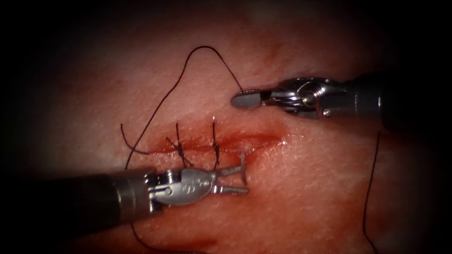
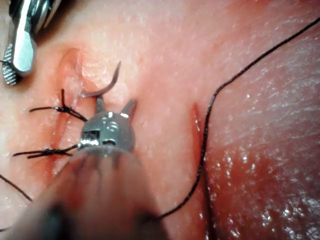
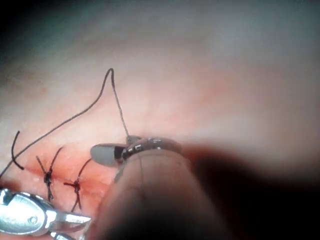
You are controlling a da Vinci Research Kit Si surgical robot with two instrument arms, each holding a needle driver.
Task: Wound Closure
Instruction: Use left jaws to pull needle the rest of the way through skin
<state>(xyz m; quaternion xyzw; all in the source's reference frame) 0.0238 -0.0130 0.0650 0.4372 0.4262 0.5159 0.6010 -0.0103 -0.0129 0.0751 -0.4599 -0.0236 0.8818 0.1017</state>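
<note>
The tissue (image 1: 301, 178) bears a horizontal cut (image 1: 249, 140) with two knotted stitches (image 1: 179, 146) on its left part. Just right of the second stitch, the curved needle (image 1: 243, 165) sticks up out of the near lip of the cut, one end still in the tissue. My left tool (image 1: 241, 179) comes in from the lower left with its jaws open around the needle's exposed part, the upper jaw touching it and gripping nothing. The needle (image 2: 106, 86) and left tool (image 2: 116, 102) also show from the left wrist. My right tool (image 1: 247, 99) hovers above the cut, shut on the dark thread (image 1: 207, 47).
The thread loops up from the right tool (image 3: 107, 152) and runs down-left to the cut's left end. A short cut end (image 1: 124, 136) lies there. Another strand (image 1: 371, 188) hangs at the right. Red fluid (image 1: 188, 242) wets the near tissue.
</note>
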